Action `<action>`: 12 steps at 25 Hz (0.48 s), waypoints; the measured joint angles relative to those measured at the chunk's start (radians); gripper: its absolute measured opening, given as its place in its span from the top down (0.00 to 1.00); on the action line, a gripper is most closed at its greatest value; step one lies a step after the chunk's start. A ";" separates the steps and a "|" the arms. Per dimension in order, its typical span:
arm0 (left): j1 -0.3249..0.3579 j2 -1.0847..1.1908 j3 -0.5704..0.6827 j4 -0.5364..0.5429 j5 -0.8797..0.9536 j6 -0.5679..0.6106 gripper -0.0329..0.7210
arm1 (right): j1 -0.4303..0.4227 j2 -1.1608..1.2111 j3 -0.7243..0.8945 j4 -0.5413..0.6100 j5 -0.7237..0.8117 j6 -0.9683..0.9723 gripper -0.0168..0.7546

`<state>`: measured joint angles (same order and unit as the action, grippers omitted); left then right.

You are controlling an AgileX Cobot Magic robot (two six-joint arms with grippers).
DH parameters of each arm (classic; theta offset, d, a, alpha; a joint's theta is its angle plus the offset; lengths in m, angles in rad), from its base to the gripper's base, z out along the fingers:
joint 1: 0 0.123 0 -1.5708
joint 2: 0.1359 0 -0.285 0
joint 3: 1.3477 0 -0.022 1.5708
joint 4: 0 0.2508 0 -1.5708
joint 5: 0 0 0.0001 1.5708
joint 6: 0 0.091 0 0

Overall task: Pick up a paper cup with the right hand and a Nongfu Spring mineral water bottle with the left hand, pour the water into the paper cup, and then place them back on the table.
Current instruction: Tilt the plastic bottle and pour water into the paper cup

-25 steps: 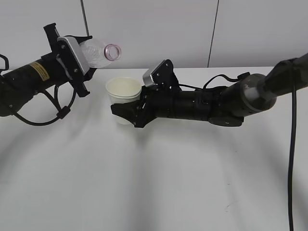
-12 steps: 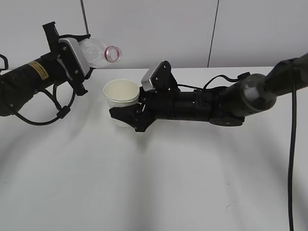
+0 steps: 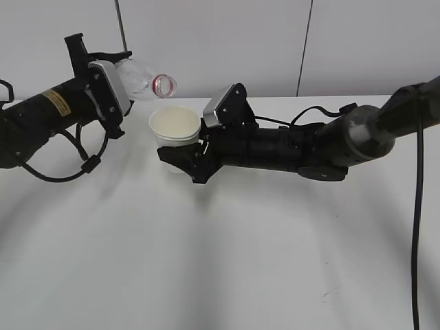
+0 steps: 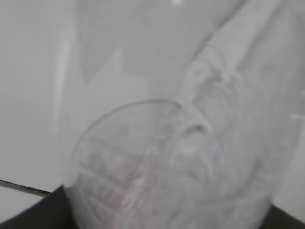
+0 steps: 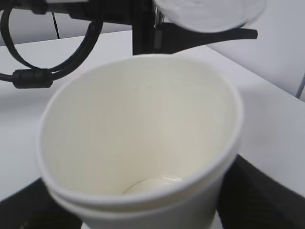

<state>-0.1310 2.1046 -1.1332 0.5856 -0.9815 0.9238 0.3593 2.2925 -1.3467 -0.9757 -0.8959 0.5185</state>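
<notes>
My left gripper point(image 3: 110, 86) is shut on the clear water bottle point(image 3: 146, 77), held tipped with its red-ringed open mouth point(image 3: 165, 85) pointing right and slightly down, just above the paper cup's rim. The bottle fills the left wrist view point(image 4: 162, 162), blurred. My right gripper point(image 3: 184, 157) is shut on the cream-white paper cup point(image 3: 175, 130), holding it upright just above the white table point(image 3: 227, 261). In the right wrist view the cup point(image 5: 138, 133) is seen from above with its bare bottom point(image 5: 159, 182) showing, and the bottle mouth point(image 5: 209, 12) hangs over its far rim.
The left arm's black cable loop point(image 3: 86, 161) hangs beside the cup's left. A dark cable point(image 3: 415, 227) runs down the right side. A grey wall stands behind the table.
The bottle has tipped further, its mouth dropping lower towards the cup's rim. The cup has shifted slightly and now sits a little higher and closer under the mouth.
</notes>
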 joint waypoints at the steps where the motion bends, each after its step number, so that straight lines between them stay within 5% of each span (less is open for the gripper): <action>1: 0.000 0.005 0.000 0.000 -0.001 0.008 0.43 | 0.000 0.000 0.000 0.002 0.000 -0.001 0.28; 12: 0.000 0.009 0.000 -0.005 0.004 0.081 0.43 | 0.000 0.000 0.000 0.015 -0.001 -0.009 0.28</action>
<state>-0.1310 2.1140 -1.1332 0.5809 -0.9780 1.0051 0.3593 2.2925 -1.3467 -0.9607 -0.8964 0.5097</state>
